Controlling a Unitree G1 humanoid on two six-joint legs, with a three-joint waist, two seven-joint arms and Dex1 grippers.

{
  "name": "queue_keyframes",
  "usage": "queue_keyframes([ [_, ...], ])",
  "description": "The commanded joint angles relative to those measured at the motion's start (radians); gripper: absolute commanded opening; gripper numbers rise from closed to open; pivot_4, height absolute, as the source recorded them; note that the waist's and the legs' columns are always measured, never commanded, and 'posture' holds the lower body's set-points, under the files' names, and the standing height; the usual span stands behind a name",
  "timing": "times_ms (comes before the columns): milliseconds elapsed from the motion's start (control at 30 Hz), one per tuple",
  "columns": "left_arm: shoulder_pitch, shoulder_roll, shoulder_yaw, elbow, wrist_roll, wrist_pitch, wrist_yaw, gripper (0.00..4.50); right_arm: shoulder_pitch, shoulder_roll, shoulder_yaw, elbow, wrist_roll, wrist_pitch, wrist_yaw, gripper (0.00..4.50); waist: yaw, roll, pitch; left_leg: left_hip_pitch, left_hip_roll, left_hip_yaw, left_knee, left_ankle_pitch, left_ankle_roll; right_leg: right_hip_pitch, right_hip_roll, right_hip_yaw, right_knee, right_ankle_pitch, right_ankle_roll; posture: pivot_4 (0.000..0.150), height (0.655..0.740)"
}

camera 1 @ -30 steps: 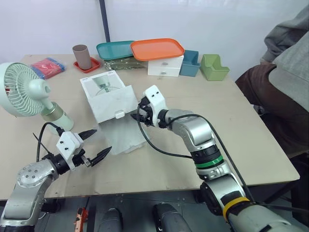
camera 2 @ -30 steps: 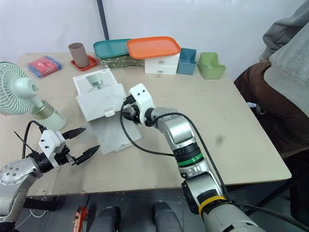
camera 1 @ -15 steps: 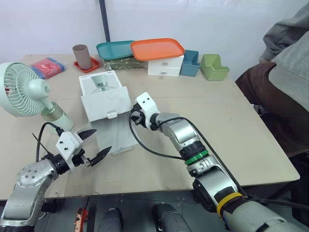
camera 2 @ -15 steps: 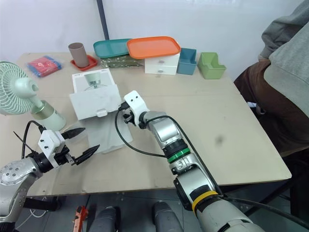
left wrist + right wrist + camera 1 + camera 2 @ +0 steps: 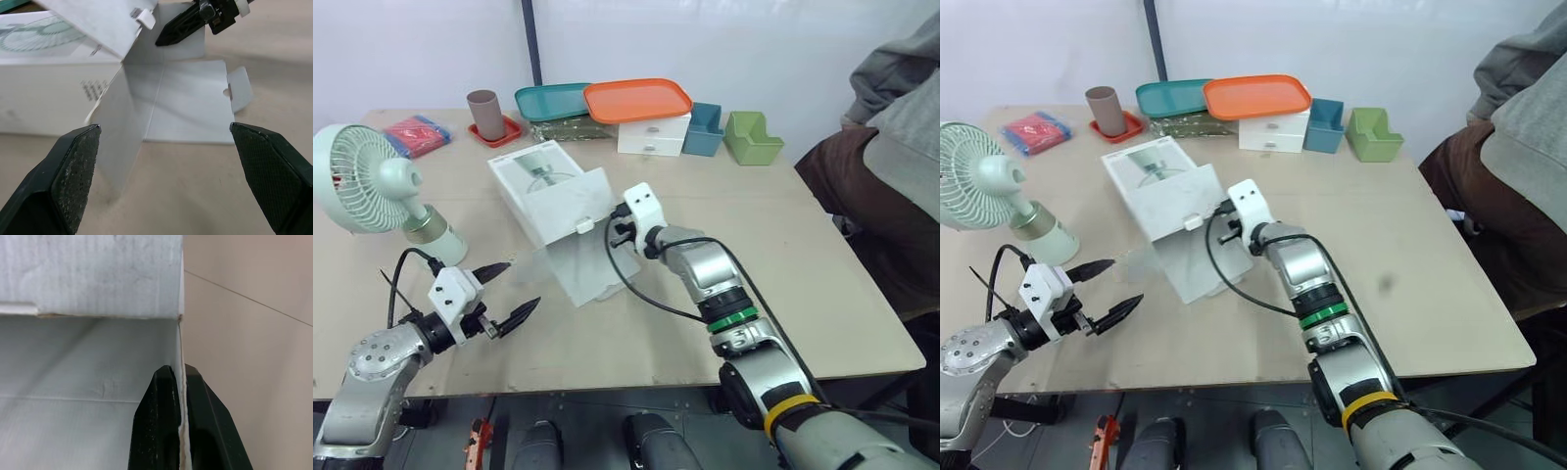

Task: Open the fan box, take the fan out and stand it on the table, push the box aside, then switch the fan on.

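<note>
Box (image 5: pixel 536 168) swung round just now; we judge the push-aside underway.
Right jaws clamped on its flap (image 5: pixel 576 202); left jaws apart.

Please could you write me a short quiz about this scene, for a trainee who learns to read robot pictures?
1. True or false: the fan lies inside the box.
2. The right end effector is: A) open above the fan; B) shut on the box flap; C) holding the fan.
3. Fill in: the left end effector is ____.
Key: 1 false, it stands on the table; 2 B; 3 open.
</note>
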Motion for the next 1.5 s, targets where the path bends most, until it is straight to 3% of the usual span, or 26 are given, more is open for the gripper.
queue_keyframes([
  [33, -0.009, 0.0, 0.001, -0.005, -0.002, -0.017, -0.006, 4.5, 0.012, -0.064, -0.078, -0.071, -0.003, 0.041, -0.047, 0.05, -0.002, 0.0, 0.0, 0.0, 0.0, 0.0, 0.0, 0.0, 0.0, 0.0, 0.0, 0.001, 0.0, 0.0, 0.0, 0.15, 0.74],
  [200, -0.021, 0.0, -0.007, 0.007, -0.005, -0.016, -0.014, 4.5, 0.028, -0.128, -0.136, -0.146, 0.005, 0.093, -0.067, 0.05, -0.007, 0.001, 0.0, 0.0, 0.0, 0.001, -0.001, 0.0, 0.0, -0.001, 0.001, 0.001, 0.0, 0.0, 0.0, 0.15, 0.74],
  [400, -0.068, 0.006, -0.026, 0.048, -0.005, -0.018, -0.044, 4.5, 0.045, -0.253, -0.32, -0.178, -0.007, 0.161, -0.194, 0.05, 0.001, 0.003, 0.001, 0.0, 0.0, 0.001, -0.001, 0.0, 0.0, -0.001, 0.001, 0.002, 0.0, 0.0, 0.0, 0.15, 0.74],
  [600, -0.093, 0.004, -0.033, 0.071, -0.001, -0.031, -0.06, 4.5, 0.129, -0.324, -0.377, -0.211, -0.009, 0.19, -0.218, 0.05, -0.004, 0.004, 0.001, -0.001, -0.002, 0.002, -0.001, 0.0, 0.0, 0.0, 0.001, 0.007, -0.001, 0.0, 0.0, 0.15, 0.74],
  [700, -0.106, 0.004, -0.039, 0.083, 0.002, -0.034, -0.066, 4.5, 0.157, -0.346, -0.392, -0.186, 0.005, 0.182, -0.201, 0.65, -0.007, 0.006, 0.0, 0.0, -0.002, 0.003, -0.001, 0.0, 0.0, -0.001, 0.001, 0.008, 0.0, 0.0, 0.001, 0.15, 0.74],
  [933, -0.138, 0.002, -0.052, 0.11, 0.009, -0.042, -0.078, 4.5, 0.131, -0.333, -0.404, -0.198, 0.047, 0.172, -0.186, 3.39, -0.009, 0.006, 0.0, 0.001, -0.002, 0.004, 0.0, 0.002, 0.003, 0.0, 0.002, 0.009, 0.0, 0.001, 0.005, 0.15, 0.74],
  [967, -0.141, 0.001, -0.054, 0.113, 0.011, -0.042, -0.079, 4.5, 0.134, -0.337, -0.388, -0.212, 0.05, 0.169, -0.168, 3.44, -0.009, 0.006, 0.0, 0.001, -0.002, 0.004, 0.0, 0.002, 0.003, 0.0, 0.002, 0.01, 0.0, 0.001, 0.006, 0.15, 0.74],
  [1000, -0.145, 0.0, -0.056, 0.114, 0.012, -0.043, -0.081, 4.5, 0.14, -0.342, -0.375, -0.23, 0.055, 0.178, -0.154, 4.17, -0.009, 0.006, 0.0, 0.001, -0.002, 0.004, 0.0, 0.002, 0.004, 0.0, 0.002, 0.01, 0.0, 0.002, 0.006, 0.15, 0.74],
  [1133, -0.152, -0.004, -0.059, 0.118, 0.014, -0.046, -0.082, 4.5, 0.179, -0.373, -0.341, -0.328, 0.094, 0.243, -0.065, 4.42, -0.008, 0.007, 0.0, 0.001, -0.002, 0.004, 0.0, 0.003, 0.004, 0.0, 0.002, 0.01, 0.0, 0.002, 0.006, 0.15, 0.74],
  [1300, -0.156, -0.008, -0.061, 0.12, 0.005, -0.044, -0.084, 4.5, 0.345, -0.555, -0.276, -0.659, 0.207, 0.38, 0.159, 4.42, 0.002, 0.008, 0.0, -0.001, -0.004, 0.003, 0.0, 0.002, 0.004, 0.0, 0.001, 0.01, -0.001, -0.002, 0.007, 0.15, 0.74],
  [1500, -0.16, -0.013, -0.049, 0.118, -0.019, -0.04, -0.088, 4.5, 0.529, -0.775, -0.382, -0.924, 0.338, 0.366, 0.373, 4.42, 0.003, 0.008, 0.0, -0.001, -0.004, 0.003, 0.0, 0.002, 0.005, 0.0, 0.001, 0.01, -0.001, -0.002, 0.008, 0.15, 0.74],
])
